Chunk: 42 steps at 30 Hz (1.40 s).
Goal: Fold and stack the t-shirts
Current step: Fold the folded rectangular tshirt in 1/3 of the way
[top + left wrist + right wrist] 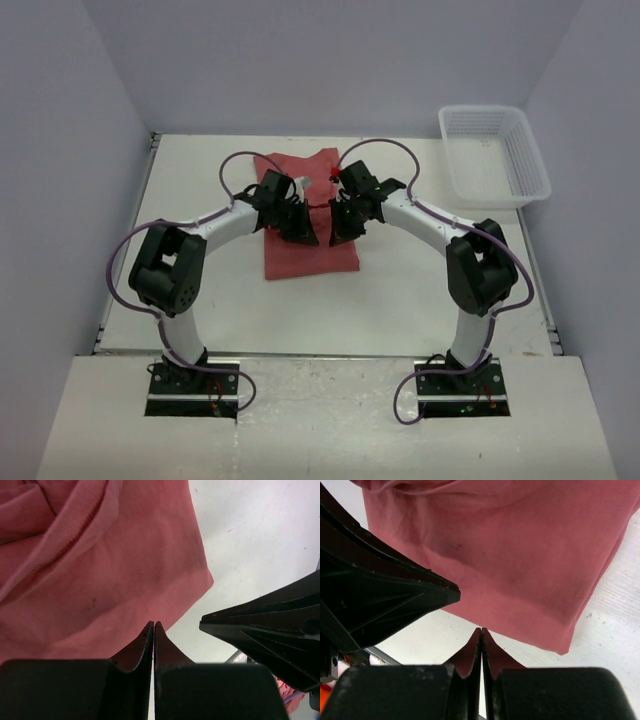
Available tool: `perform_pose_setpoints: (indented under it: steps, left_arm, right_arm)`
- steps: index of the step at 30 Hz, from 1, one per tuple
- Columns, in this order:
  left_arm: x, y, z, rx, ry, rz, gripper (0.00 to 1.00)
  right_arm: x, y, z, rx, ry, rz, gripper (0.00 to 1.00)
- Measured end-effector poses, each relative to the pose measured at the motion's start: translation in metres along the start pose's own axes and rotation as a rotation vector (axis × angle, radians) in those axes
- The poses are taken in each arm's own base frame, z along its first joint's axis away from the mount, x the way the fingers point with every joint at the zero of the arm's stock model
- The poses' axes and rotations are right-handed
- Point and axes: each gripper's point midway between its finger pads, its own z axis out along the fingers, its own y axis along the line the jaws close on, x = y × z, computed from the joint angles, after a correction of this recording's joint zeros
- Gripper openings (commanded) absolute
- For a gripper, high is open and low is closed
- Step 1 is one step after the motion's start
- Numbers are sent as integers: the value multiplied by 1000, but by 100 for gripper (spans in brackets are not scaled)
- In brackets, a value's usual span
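Your left tool point(153, 625) and right tool point(481, 630) are sitting fully closed, tips above the t-shirt point(310, 260); grip unclear.

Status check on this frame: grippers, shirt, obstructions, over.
Both shut: left gripper and right gripper side by side above t-shirt; grip unconfirmed. T-shirt on table, partly folded. Mesh basket far right, clear.

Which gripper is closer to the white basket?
Right. The right gripper is over the red t-shirt, on the side facing the basket; the left gripper sits beside it, farther from the basket.
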Motion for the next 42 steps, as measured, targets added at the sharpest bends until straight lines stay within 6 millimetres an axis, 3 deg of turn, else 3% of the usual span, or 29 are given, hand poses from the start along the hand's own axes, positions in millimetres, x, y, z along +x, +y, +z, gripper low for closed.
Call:
perform_pose_setpoints:
  steps: [5,13,22,28,33,42]
  left_arm:
    - [-11,5,4,-12,-16,-7,0]
    - [-31,19,22,-41,-21,-28,0]
    - [-72,66,15,-80,-90,-109,0]
    - [-86,91,17,-97,-104,-141,0]
    - [-99,88,27,-66,-109,-83,0]
    - [-154,65,22,18,-246,106,0]
  right_arm:
    - [-1,5,2,-12,-7,0,0]
    - [13,10,23,-18,49,-9,0]
    - [19,6,28,-11,67,-5,0]
    - [22,3,33,-5,79,-1,0]
    - [31,-3,46,11,117,7,0]
    - [36,-2,56,15,135,0,0]
